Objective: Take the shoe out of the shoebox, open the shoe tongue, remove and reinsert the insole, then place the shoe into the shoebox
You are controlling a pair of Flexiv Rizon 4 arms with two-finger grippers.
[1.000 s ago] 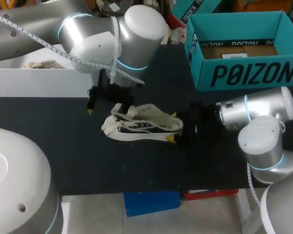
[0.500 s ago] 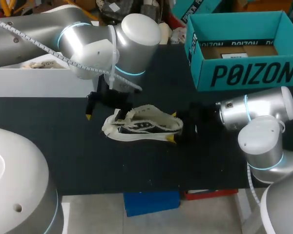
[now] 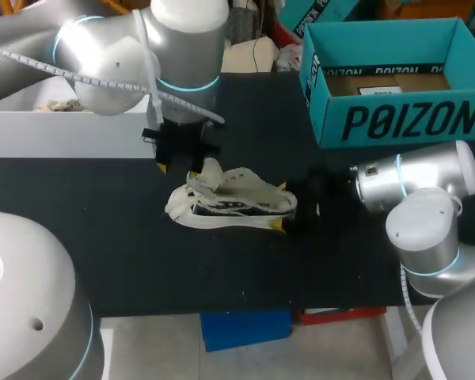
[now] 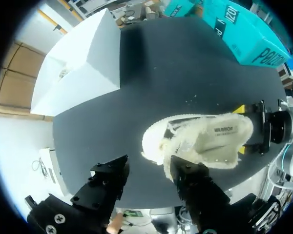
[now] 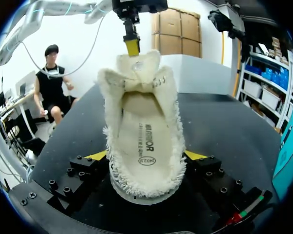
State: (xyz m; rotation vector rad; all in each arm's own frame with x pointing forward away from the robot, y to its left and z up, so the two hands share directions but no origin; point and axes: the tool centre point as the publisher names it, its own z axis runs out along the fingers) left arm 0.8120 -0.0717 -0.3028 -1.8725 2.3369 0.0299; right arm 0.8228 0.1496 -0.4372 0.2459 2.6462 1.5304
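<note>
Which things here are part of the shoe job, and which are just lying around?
Job: shoe; insole; teal shoebox; right gripper, shut on the shoe; left gripper, open beside it.
Lying about: white box on the table.

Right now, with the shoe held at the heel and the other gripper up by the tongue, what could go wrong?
1. The right gripper clamps only the heel of the shoe, so a pull on the tongue could twist it loose.
2. The left gripper is open and sits off to one side of the tongue, so closing may miss it.
3. The insole lies flat inside and may be hard to pinch.
</note>
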